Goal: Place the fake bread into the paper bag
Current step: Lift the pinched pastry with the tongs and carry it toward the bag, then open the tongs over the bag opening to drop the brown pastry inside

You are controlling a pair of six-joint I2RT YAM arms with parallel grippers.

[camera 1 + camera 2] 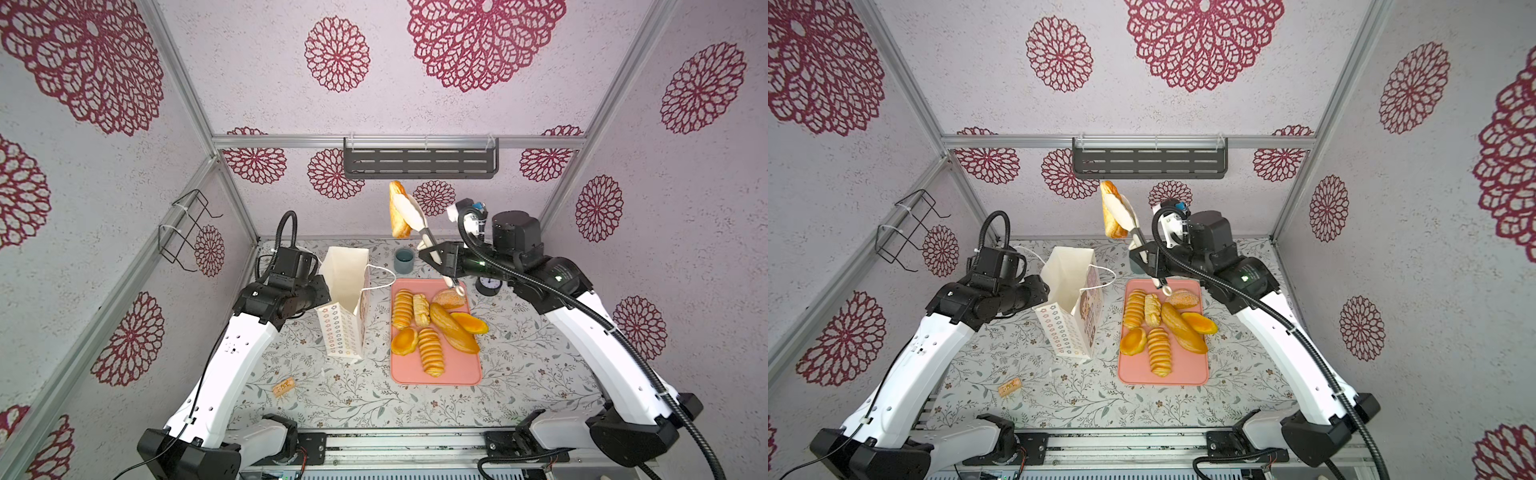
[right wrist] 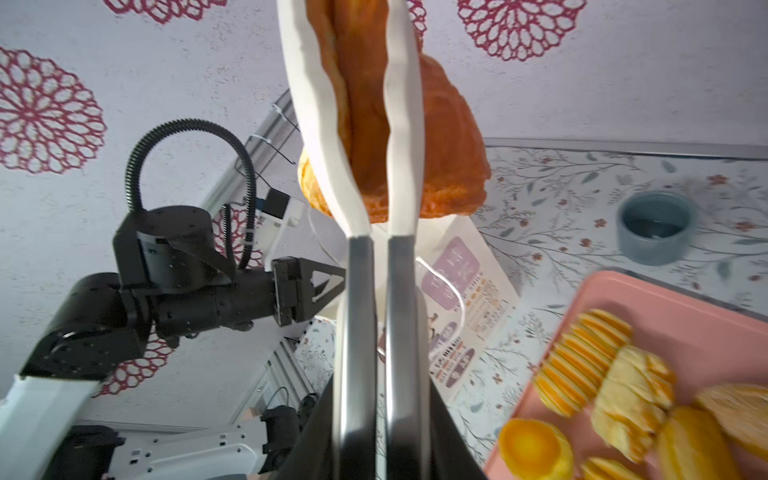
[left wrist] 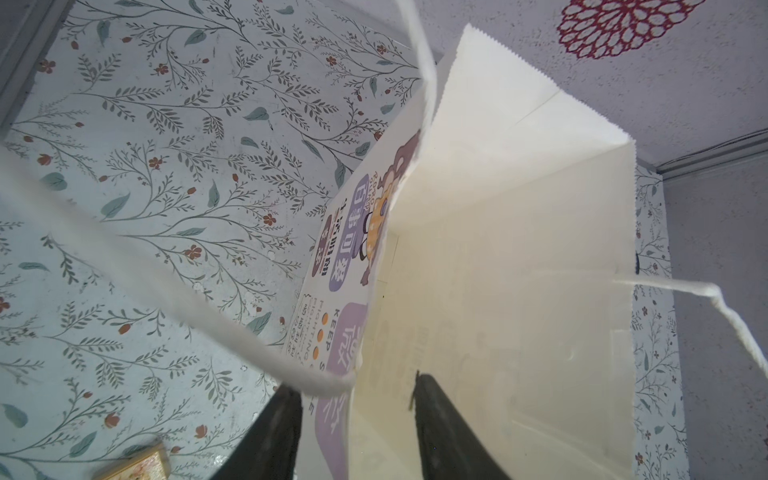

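Mid-carry: a golden-brown fake bread loaf (image 1: 400, 216) is held aloft right of the cream-white paper bag (image 1: 345, 286), in white-tipped metal tongs (image 1: 428, 241) squeezed by the closed right gripper (image 1: 436, 259). Bag wall is straddled by the half-open left gripper (image 3: 355, 386), so a swing over the mouth is probably called for

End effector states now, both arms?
Left end effector: open, astride the paper bag's wall.
Right end effector: shut on tongs gripping a fake bread loaf.

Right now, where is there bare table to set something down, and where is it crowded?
Free: the front strip of table between the cork piece and the pink tray; also right of the tray, up to the right arm. Crowded: the tray's bread, the narrow gap beside the paper bag, and the back around cup and clock.
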